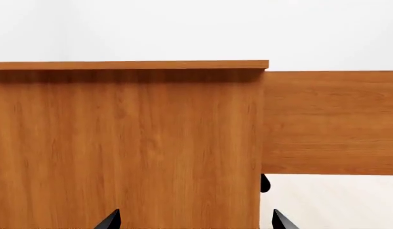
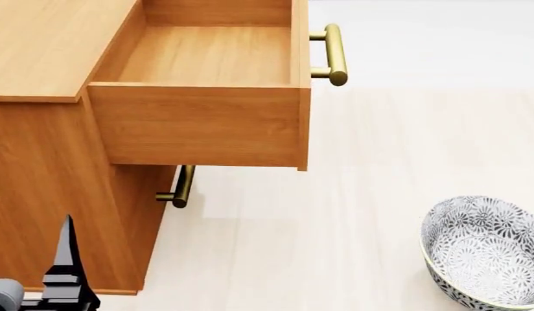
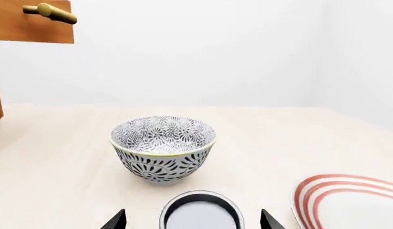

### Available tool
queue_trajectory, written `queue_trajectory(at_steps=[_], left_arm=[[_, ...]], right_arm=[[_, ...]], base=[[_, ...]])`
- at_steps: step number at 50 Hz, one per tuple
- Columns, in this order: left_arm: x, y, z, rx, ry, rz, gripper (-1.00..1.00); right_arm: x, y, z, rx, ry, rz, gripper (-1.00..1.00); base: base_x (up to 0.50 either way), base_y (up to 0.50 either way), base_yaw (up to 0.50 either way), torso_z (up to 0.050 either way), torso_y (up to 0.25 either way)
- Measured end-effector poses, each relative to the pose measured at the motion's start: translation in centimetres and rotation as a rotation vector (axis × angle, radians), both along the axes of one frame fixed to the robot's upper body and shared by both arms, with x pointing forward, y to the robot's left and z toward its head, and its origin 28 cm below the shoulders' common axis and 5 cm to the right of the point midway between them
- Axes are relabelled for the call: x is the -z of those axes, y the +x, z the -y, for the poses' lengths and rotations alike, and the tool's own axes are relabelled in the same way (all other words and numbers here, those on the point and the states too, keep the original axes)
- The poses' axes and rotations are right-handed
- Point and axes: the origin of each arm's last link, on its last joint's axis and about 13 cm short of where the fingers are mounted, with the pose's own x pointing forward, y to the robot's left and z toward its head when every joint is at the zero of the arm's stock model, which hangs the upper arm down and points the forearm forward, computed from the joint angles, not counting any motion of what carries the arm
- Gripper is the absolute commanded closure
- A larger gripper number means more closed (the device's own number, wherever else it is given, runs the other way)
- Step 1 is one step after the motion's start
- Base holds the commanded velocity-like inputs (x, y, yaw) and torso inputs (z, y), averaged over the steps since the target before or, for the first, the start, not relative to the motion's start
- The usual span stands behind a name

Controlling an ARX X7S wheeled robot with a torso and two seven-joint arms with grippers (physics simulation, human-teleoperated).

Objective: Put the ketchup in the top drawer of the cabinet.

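The cabinet (image 2: pixel 42 162) stands at the left of the head view. Its top drawer (image 2: pixel 207 123) is pulled out and empty, with its brass handle (image 2: pixel 334 54) at the far end. In the right wrist view a round silver lid with a dark rim (image 3: pixel 201 214), the top of the ketchup can, lies between the tips of my right gripper (image 3: pixel 193 220). The jaws are open and stand apart from the lid, and the red label is hidden. My left gripper (image 1: pixel 196 220) is open and empty, facing the cabinet's side (image 1: pixel 126 143). The drawer's side (image 1: pixel 333 121) juts out beside it.
A patterned grey-white bowl (image 3: pixel 163 148) stands just beyond the can and also shows at the lower right of the head view (image 2: pixel 487 253). A white plate with red rings (image 3: pixel 349 202) lies beside the can. The lower drawer's handle (image 2: pixel 181 188) sticks out under the open drawer.
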Motion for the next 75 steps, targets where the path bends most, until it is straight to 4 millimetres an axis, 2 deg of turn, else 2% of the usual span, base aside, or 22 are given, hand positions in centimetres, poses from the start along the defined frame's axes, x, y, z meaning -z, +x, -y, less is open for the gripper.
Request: queue_trajectory(at_steps=[26, 75], left_arm=[[0.4, 0.2, 0.0, 0.0, -0.006, -0.011, -1.0], [0.7, 0.6, 0.0, 0.004, -0.013, -0.022, -1.0]], right_arm=[[1.8, 0.0, 0.3, 0.05, 0.008, -0.048, -1.0], [2.8, 2.6, 0.0, 0.054, 0.044, -0.053, -1.0]], base=[[0.0, 0.0, 0.0, 0.0, 0.0], [0.0, 0.0, 0.0, 0.0, 0.0]])
